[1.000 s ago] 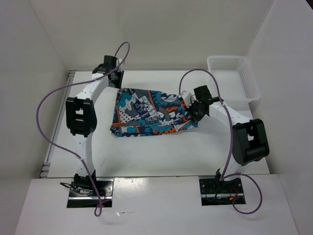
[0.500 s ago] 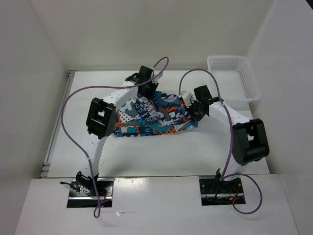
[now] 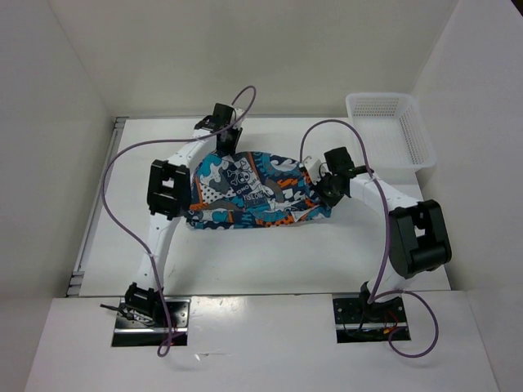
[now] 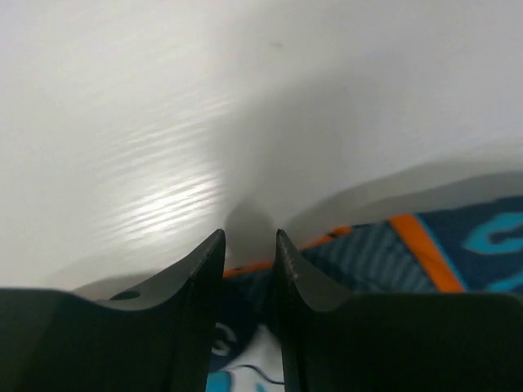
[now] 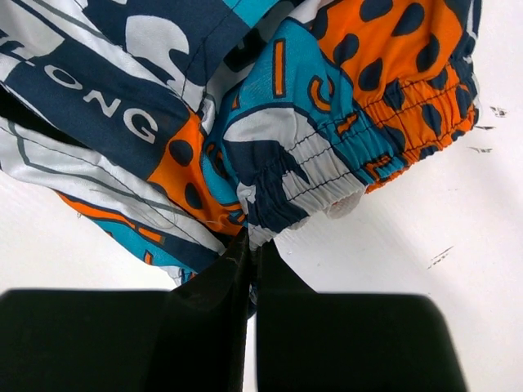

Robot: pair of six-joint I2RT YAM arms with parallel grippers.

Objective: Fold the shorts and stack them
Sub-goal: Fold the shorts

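Toward the counter's far left, the left claw sat at the far edge of the shorts, jaws narrowly apart; whether it pinched cloth could not be told. The shorts lay spread mid-counter, the first fold seemingly pending and needing a sure corner grasp. The right claw was clenched on their waistband. A second earlier the left claw stood farther left.

2 white-and-black arms trailing purple cables.
The left arm and right arm share white links joined by boxy black joint housings, and each is bolted to a dark metal base plate with thin wires beside it. 1 purple cable runs in loose loops along each arm. The left gripper and right gripper each carry 2 matte black fingers tapering to blunt tips.
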